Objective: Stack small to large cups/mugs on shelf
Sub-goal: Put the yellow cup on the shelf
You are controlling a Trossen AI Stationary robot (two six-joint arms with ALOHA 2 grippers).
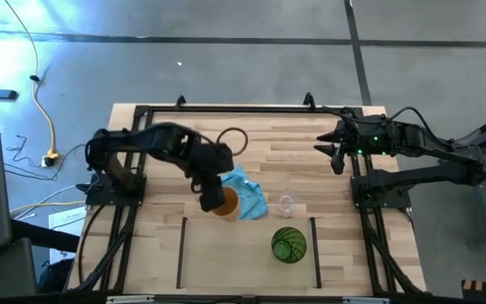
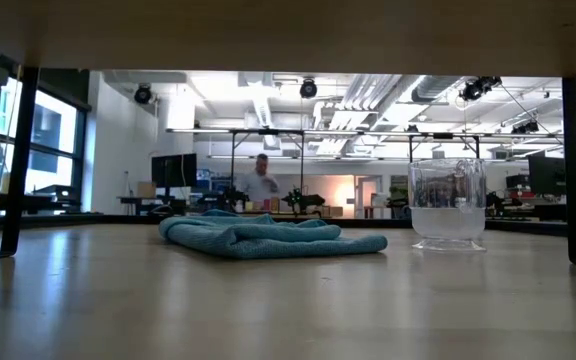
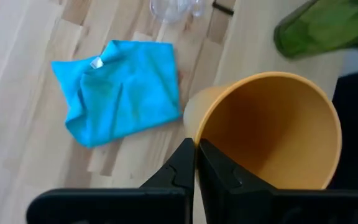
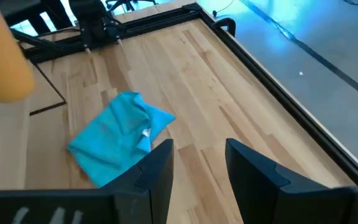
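My left gripper (image 1: pixel 215 192) is shut on the orange cup (image 1: pixel 225 203) and holds it above the table, beside the light-blue cloth (image 1: pixel 248 196). The cup also shows in the right wrist view (image 4: pixel 4 65). The small clear glass (image 1: pixel 287 203) stands on its base right of the cloth, and shows upright in the low view (image 2: pixel 448 205). The green tumbler (image 1: pixel 288 245) stands inside the lined shelf area (image 1: pixel 226 262). My right gripper (image 1: pixel 334 154) waits open near the table's far right, touching nothing. My left gripper pinches the orange cup's rim (image 3: pixel 197 134), one finger (image 3: pixel 219 171) inside the cup and the other (image 3: pixel 176 171) outside its wall. The fingers come from above. The cup is lifted clear of the table and its open mouth faces the wrist camera.
The light-blue cloth (image 2: pixel 268 235) lies crumpled on the table between the held cup and the glass. A black metal frame (image 1: pixel 243 108) runs along the table's far edge and sides. Bare wood lies left of the tumbler within the lined area. A person (image 2: pixel 261 180) stands far off in the room.
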